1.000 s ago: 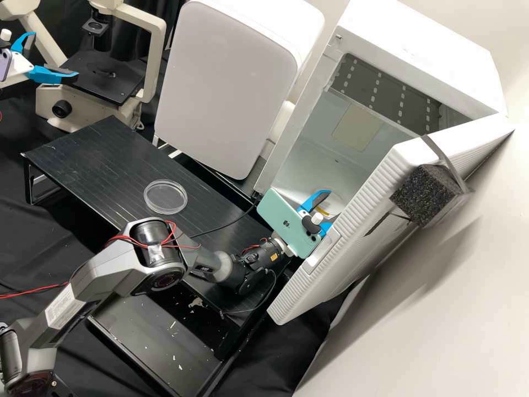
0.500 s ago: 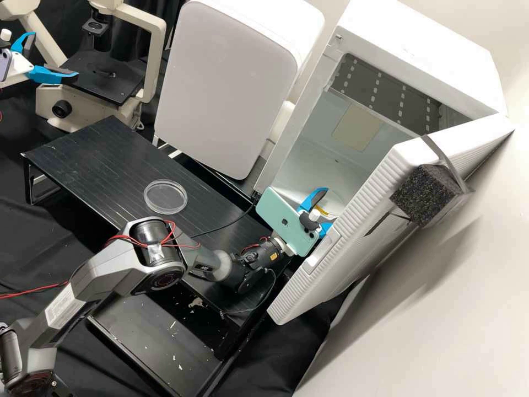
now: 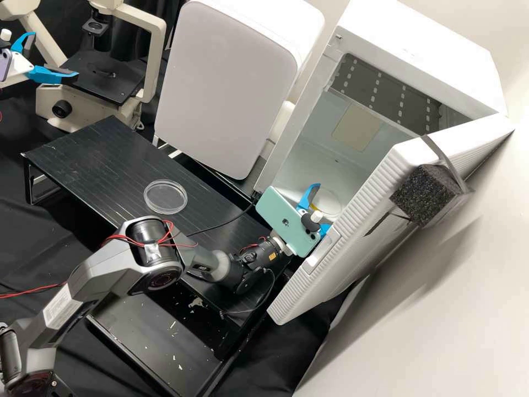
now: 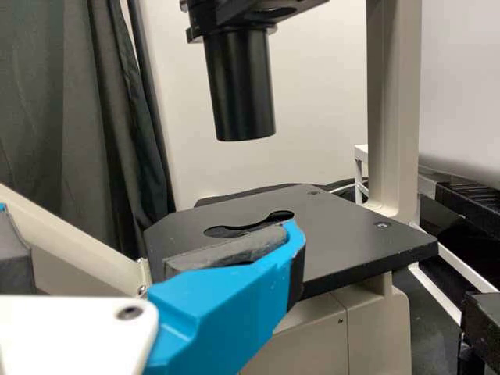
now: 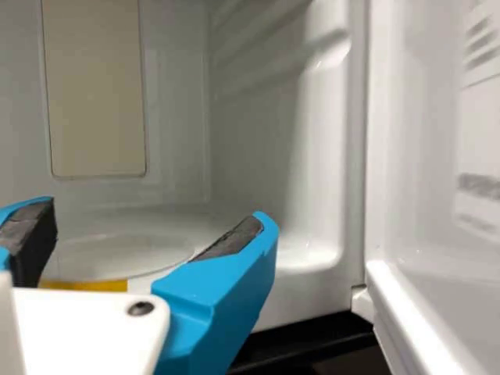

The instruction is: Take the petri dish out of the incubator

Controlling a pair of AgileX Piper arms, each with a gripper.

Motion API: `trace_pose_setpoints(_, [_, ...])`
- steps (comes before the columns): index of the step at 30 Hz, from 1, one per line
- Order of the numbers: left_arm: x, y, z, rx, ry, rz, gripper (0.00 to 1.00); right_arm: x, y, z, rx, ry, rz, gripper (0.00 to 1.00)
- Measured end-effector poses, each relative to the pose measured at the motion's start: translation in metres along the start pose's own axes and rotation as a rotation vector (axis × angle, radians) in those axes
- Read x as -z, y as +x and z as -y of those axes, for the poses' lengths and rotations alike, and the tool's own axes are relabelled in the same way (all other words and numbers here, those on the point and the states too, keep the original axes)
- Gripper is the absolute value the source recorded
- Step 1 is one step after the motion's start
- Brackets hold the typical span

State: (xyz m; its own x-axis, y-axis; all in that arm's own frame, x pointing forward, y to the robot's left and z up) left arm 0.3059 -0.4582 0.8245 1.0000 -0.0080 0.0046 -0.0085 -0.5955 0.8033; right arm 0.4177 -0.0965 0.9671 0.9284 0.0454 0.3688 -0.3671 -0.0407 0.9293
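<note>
In the high view my right gripper (image 3: 323, 207) stands open at the mouth of the white incubator (image 3: 297, 132), beside its opened door. A clear round petri dish (image 3: 330, 203) lies on the incubator floor, just past the fingers, with a bit of yellow at its near edge. From the right wrist view, the dish (image 5: 125, 254) lies flat ahead of my open right gripper (image 5: 154, 215), partly behind the fingers and white bracket. My left gripper (image 3: 55, 55) is open by the microscope at the upper left; in the left wrist view this gripper (image 4: 150, 217) holds nothing at the stage.
Another clear dish (image 3: 165, 197) rests on the black raised table (image 3: 104, 160). The microscope stage (image 4: 344, 238) lies beyond the left fingers. The incubator door (image 3: 358, 220) stands close beside the right gripper, and a white appliance (image 3: 226, 82) is left of the incubator.
My right gripper has turned slightly, its far finger swinging left in the high view and uncovering more of the incubator's dish. The left gripper has stayed still.
</note>
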Motion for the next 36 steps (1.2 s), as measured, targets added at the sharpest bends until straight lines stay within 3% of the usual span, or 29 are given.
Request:
trace_pose_setpoints(10, [0.0, 0.0, 0.0, 0.0, 0.0, 0.0, 1.0, 0.01, -0.013, -0.014, -0.077, 0.016, -0.097, 1.0])
trace_pose_setpoints(20, [0.0, 0.0, 0.0, 0.0, 0.0, 0.0, 1.0, 0.021, -0.014, -0.001, -0.037, 0.009, -0.116, 1.0])
trace_pose_setpoints(30, [0.0, 0.0, 0.0, 0.0, 0.0, 0.0, 1.0, 0.012, -0.001, -0.005, 0.101, -0.082, -0.014, 1.0])
trace_pose_setpoints(36, [0.0, 0.0, 0.0, 0.0, 0.0, 0.0, 1.0, 0.008, -0.002, -0.019, 0.132, -0.09, 0.014, 1.0])
